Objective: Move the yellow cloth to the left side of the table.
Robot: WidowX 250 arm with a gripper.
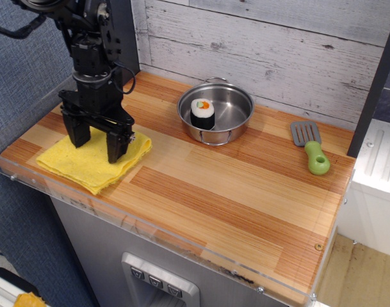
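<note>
The black pincer (98,139) stands over the yellow cloth (92,162) with its two fingers spread apart, one (80,133) toward the left edge and the other (116,144) toward the middle of the counter; it is released, gripping nothing, and the fingertips sit at or just above the cloth's surface, contact too close to call.

The yellow cloth lies flat on the left end of the table (246,192), a rough square with one corner pointing toward the front edge, close to the clear acrylic guard (182,240) that runs along the front. The tabletop is wood plank in light and reddish-brown stripes, resting on a grey cabinet base (118,256) with a small panel of buttons (157,281) on its face. Behind the counter is a wall of whitewashed horizontal boards (278,45), and to the left a blue-grey textured panel (22,83).

Near the back middle sits a steel pot (215,114) holding an upright sushi roll (203,113), well apart from the cloth. Farther right lies a spatula (311,147) with a grey slotted blade and a green handle.

The arm (92,51) comes in from the upper left, its black links and cable stacked almost vertically, wrist pointing straight down so the pincer hangs upright above the cloth.
</note>
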